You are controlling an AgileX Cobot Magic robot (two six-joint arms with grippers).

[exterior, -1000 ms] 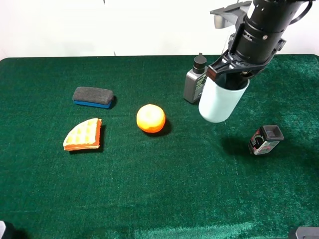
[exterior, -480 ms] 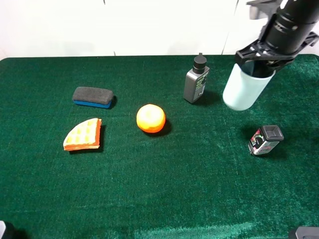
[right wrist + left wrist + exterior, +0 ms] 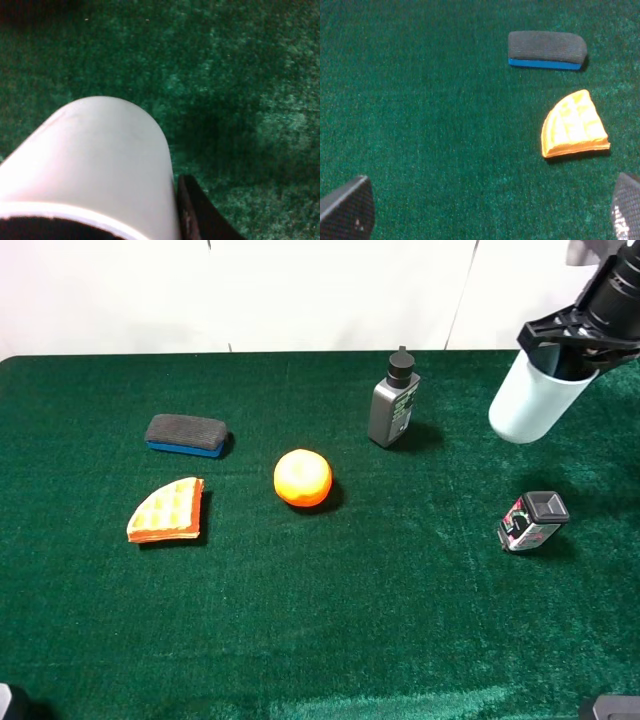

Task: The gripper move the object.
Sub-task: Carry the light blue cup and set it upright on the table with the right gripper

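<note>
The light blue-grey cup (image 3: 527,402) hangs tilted in the air at the far right, above the green cloth, with its rim held in my right gripper (image 3: 572,348), which is shut on it. In the right wrist view the cup (image 3: 90,165) fills the lower left, with one dark finger (image 3: 197,212) beside it. My left gripper (image 3: 485,210) is open and empty above bare cloth; only its two fingertips (image 3: 347,205) show. It does not show in the exterior high view.
On the green cloth (image 3: 320,620) lie a grey and blue eraser (image 3: 186,434), an orange waffle wedge (image 3: 167,510), an orange (image 3: 302,477), a grey bottle with a black cap (image 3: 394,402) and a small black-capped bottle (image 3: 532,520) lying below the cup.
My right gripper has carried the cup to the right and slightly up, from beside the grey bottle to the table's far right. Nothing else has moved.
</note>
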